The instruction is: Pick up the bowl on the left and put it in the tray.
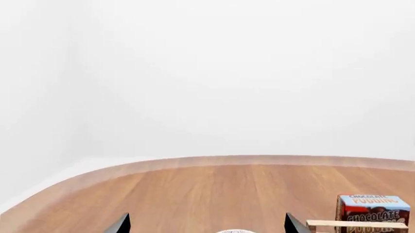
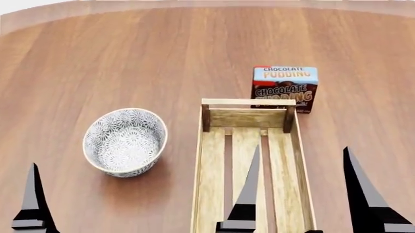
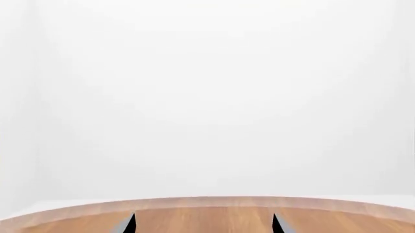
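Both pincers are cut off by the frame edges, so only dark, pointed finger blades show. In the head view the left pincer (image 2: 129, 204) shows a single blade at the lower edge, on the near side of the bowl (image 2: 125, 141); its partner is out of frame there. The left wrist view shows both of its blade tips spread wide apart with nothing between them, and a thin sliver of the bowl's pale rim just peeks up at the frame edge between them. The right pincer (image 2: 302, 191) likewise stands wide open and empty, one blade over the tray (image 2: 304, 160) and the other just outside the tray's right wall.

The bowl is round, white with a dense grey-black flower pattern and a pale rim, sitting upright on the bench (image 2: 97, 58) just left of the tray, not touching it. The tray is a long light-wood crate with low sides, darker corner posts and floor slats; its near end is cropped. A chocolate pudding box (image 2: 285, 88) stands just beyond the tray's far end. The bench is smooth brown wood grain with a curved far edge.
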Tool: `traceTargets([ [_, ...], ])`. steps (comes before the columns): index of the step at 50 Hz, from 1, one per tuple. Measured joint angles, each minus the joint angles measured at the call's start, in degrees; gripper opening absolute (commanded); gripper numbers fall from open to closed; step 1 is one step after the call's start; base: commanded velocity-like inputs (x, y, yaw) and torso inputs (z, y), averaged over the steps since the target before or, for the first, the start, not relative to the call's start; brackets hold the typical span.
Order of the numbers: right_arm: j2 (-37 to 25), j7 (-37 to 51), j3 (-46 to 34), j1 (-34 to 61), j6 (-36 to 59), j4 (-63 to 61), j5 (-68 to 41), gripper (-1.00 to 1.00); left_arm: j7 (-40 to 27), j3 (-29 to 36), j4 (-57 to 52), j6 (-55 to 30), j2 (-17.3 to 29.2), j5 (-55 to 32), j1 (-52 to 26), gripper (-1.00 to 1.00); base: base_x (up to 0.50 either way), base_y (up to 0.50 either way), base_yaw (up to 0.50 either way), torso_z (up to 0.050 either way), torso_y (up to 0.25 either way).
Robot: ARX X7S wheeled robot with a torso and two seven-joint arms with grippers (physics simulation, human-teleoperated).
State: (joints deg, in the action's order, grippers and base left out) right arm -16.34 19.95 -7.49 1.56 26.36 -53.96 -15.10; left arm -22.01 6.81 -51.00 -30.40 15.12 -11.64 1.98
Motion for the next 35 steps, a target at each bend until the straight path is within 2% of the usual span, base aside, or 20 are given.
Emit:
traceTargets([
  [35,-1.4,1.6,-0.1,0.2,0.0,-0.7,-1.3,1.00,-1.0,0.9,0.1,0.1,1.1,-1.2,-0.1,1.00,0.00,0.00,0.00,0.046,-0.160],
])
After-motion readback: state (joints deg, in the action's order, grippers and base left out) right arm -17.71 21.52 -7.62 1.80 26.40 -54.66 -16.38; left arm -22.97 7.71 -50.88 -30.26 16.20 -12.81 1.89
